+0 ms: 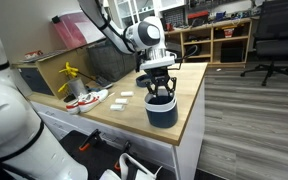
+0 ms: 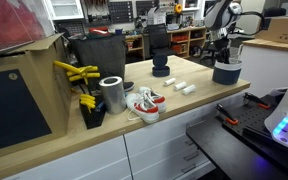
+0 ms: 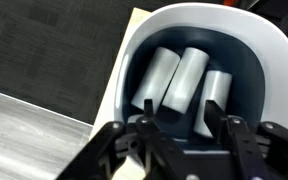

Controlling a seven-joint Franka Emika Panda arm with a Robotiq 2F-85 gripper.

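1. The gripper [image 3: 176, 123] is spread about halfway, and its fingers [image 3: 144, 128] reach down into the bowl [image 3: 271, 45].
2. The middle white cylinder [image 3: 184, 80] lies between them; whether they touch it, I cannot tell.
3. The bowl stands near the counter [image 1: 124, 108] edge.

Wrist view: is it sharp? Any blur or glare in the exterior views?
Wrist view: rolls in the cup sharp, jaws dark and soft. In an exterior view, the near white casing is blurred; in an exterior view, a bluish light glows.
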